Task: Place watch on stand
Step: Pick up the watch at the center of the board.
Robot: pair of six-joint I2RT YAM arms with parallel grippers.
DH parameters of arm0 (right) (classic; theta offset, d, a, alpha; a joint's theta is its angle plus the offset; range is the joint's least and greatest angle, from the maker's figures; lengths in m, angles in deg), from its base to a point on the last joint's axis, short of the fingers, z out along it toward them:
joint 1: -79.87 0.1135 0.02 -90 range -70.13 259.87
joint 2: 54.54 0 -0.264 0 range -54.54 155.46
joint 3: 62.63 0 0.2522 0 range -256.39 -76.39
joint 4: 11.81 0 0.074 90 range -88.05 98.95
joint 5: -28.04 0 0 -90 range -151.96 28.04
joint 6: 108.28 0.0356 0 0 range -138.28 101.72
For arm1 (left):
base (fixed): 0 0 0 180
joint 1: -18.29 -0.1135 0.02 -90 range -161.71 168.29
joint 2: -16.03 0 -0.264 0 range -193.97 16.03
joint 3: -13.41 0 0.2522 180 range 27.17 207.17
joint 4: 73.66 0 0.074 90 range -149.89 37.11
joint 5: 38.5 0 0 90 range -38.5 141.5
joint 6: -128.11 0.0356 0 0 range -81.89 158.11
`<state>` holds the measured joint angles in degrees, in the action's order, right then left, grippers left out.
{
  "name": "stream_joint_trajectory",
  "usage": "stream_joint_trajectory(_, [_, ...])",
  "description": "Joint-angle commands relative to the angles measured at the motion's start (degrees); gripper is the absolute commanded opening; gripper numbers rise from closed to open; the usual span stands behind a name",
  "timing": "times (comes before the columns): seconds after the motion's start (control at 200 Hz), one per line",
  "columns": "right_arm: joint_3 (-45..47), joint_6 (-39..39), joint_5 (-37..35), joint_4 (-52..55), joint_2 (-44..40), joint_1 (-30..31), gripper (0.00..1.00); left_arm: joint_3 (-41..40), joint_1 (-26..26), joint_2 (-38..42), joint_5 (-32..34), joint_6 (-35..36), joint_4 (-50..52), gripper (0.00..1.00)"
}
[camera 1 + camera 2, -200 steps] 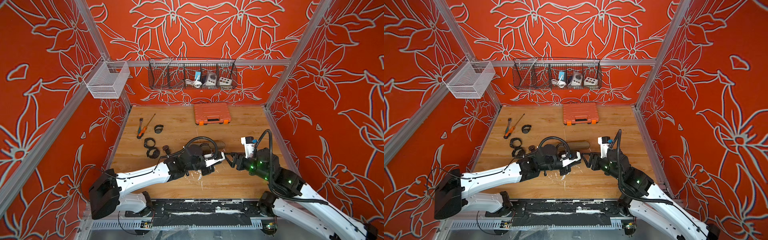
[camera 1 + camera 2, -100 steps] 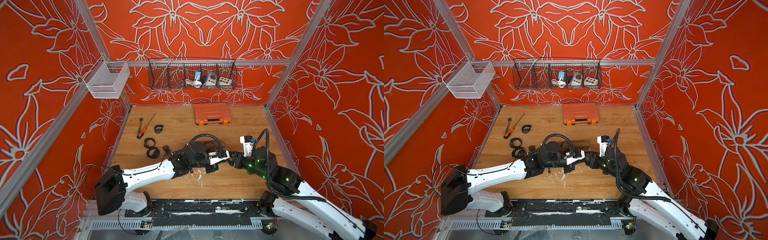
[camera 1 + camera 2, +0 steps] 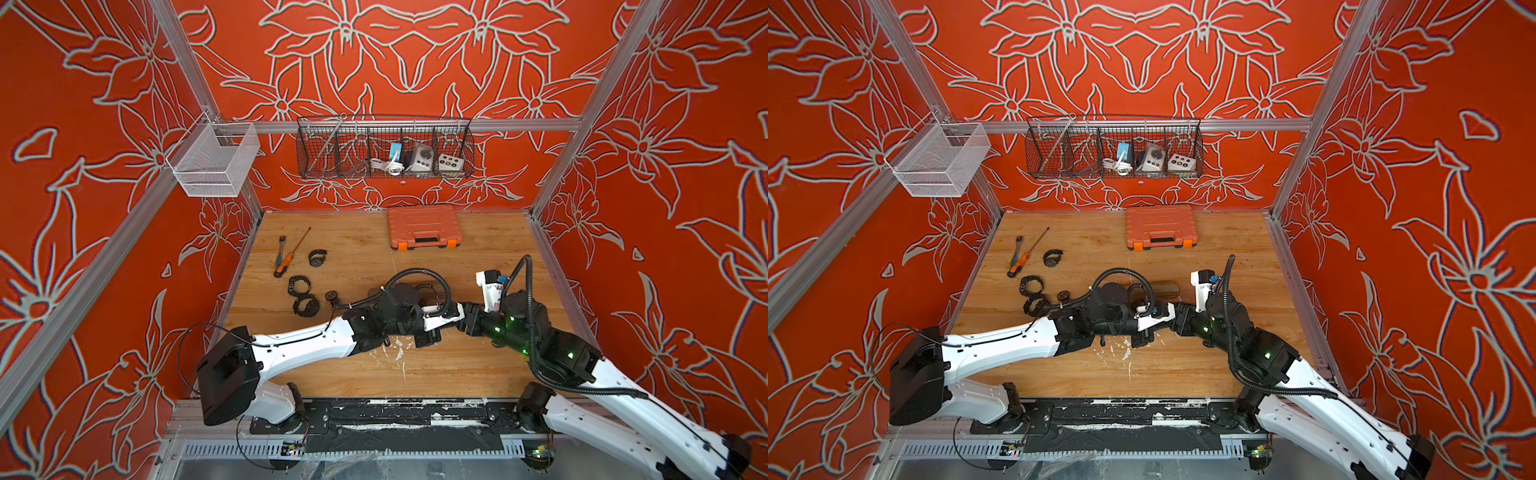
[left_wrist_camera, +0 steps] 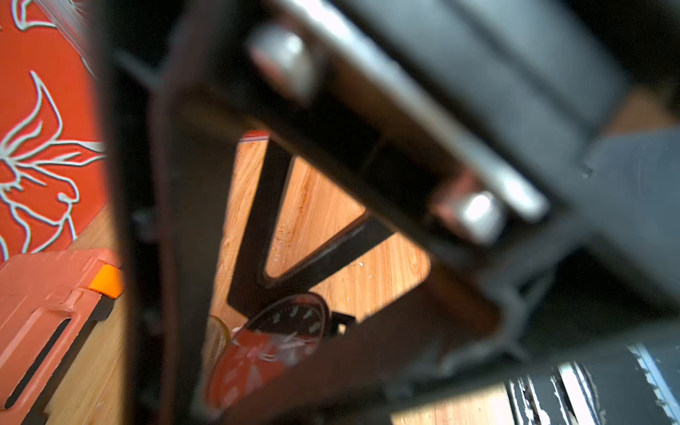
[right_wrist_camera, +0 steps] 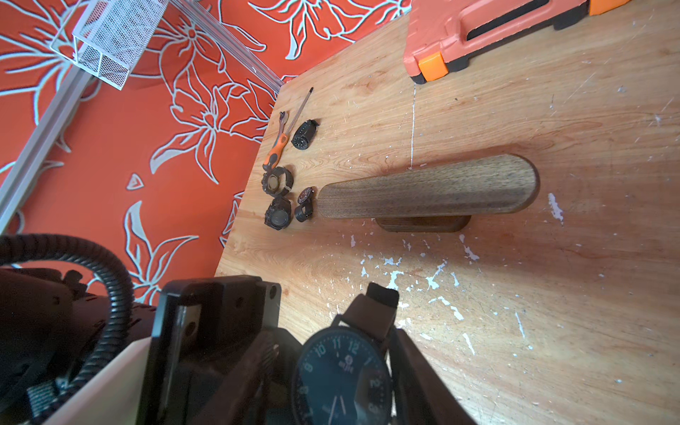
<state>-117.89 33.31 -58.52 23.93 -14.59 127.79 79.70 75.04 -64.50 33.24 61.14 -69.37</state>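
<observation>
A watch [image 5: 340,375] with a dark blue dial and brown strap hangs above the wooden table, where my two grippers meet in both top views. My left gripper [image 3: 449,314] is shut on the watch's strap; its black body [image 5: 220,312] sits close beside the dial. My right gripper [image 5: 336,336] straddles the watch case, one finger against it and a thin gap at the other. The stand [image 5: 427,187], a long dark-brown bar on a small base, stands bare just beyond the grippers and is partly hidden behind the left arm in a top view [image 3: 1165,289].
Several other watches [image 3: 300,286] and a screwdriver [image 3: 291,255] lie at the table's left. The orange tool case [image 3: 424,227] sits at the back. A black wire basket [image 3: 384,147] and a white mesh basket [image 3: 212,162] hang on the walls.
The left arm has carried the watch rightward and the right arm has moved in only slightly. The right jaws have narrowed around the watch case.
</observation>
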Motion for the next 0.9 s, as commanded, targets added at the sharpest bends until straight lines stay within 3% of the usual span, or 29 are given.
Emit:
stream_joint_trajectory(0.0, [-1.77,-0.12,0.42,0.18,0.55,0.46,0.52,1.20,0.44,-0.22,-0.30,1.25,-0.81,0.00])
stream_joint_trajectory(0.395, [-1.66,0.01,1.25,0.54,1.36,0.64,0.47,0.80,0.55,0.19,1.75,1.48,-1.66,0.00])
stream_joint_trajectory(0.56, [-2.87,-0.18,-0.66,3.81,1.37,0.73,0.59,0.19,0.55,0.67,2.94,1.79,-2.32,0.00])
stream_joint_trajectory(0.686, [-3.04,0.00,-0.74,4.52,1.68,0.75,0.61,-0.15,0.64,0.84,3.86,1.96,-2.75,0.00])
stream_joint_trajectory(0.896, [-2.68,0.49,0.53,3.50,2.47,0.69,0.54,-0.35,0.64,0.81,4.75,2.11,-3.16,0.00])
